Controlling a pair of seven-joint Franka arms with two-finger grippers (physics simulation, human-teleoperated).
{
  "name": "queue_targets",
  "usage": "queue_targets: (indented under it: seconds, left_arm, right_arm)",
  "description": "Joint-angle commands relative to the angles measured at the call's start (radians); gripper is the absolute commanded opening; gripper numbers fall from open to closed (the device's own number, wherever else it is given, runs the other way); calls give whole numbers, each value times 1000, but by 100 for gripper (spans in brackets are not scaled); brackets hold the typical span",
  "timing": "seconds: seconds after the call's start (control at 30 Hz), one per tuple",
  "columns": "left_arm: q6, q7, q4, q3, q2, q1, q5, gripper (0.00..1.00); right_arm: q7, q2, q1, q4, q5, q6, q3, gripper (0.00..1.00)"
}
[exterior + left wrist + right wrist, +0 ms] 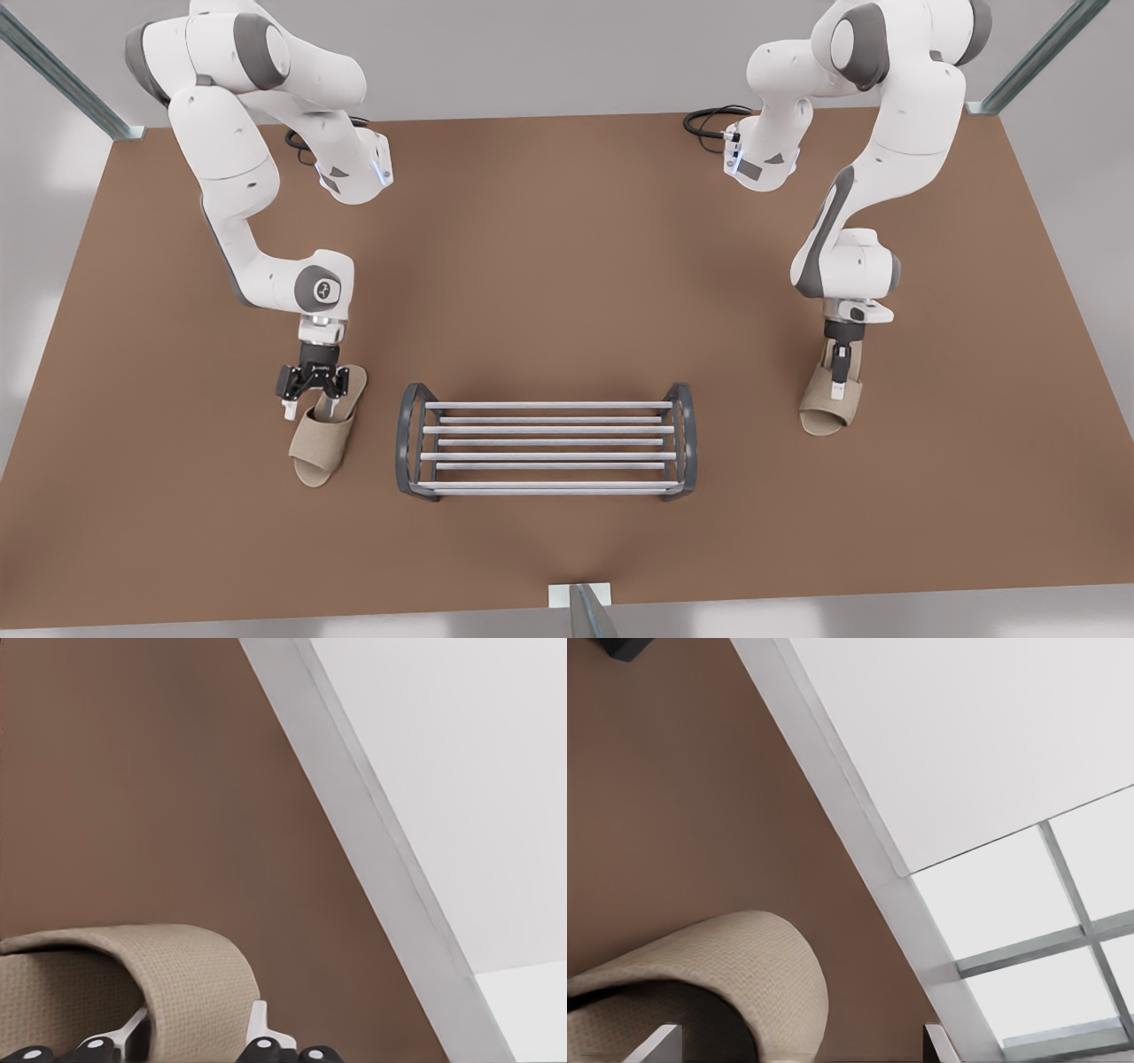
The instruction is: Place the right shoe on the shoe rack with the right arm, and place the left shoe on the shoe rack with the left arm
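The shoe rack (545,443) stands low at the table's front middle. A beige slipper (321,450) lies at the front view's left of it. My right gripper (308,409) is down on that slipper, open, one finger inside the strap (735,966) and one outside it. A second beige slipper (828,415) lies at the front view's right. My left gripper (837,377) is lowered onto it, shut on the side of its strap (182,979), with a fingertip (258,1020) against each face. Both slippers rest on the brown table (549,266).
Black cables (709,120) lie by the arm base at the back. Metal posts (1032,58) rise at the table's back corners, and a small post (585,611) stands at its front edge. The table's pale edge (372,842) runs near the slippers.
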Motion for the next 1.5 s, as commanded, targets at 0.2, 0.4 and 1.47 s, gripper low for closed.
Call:
queue_targets:
  seconds: [0.2, 0.4, 1.47]
  left_arm:
    - [2, -65, 34, 1, 1, 1, -7, 62]
    - [-72, -56, 82, 2, -16, 0, -23, 33]
    - [826, -685, 1114, 34, 259, -700, 58, 100]
  right_arm:
    - [121, 64, -18, 97, -26, 62, -16, 100]
    - [121, 98, -24, 133, -40, 61, -18, 77]
    - [-1504, -196, 217, 444, 928, 142, 320, 21]
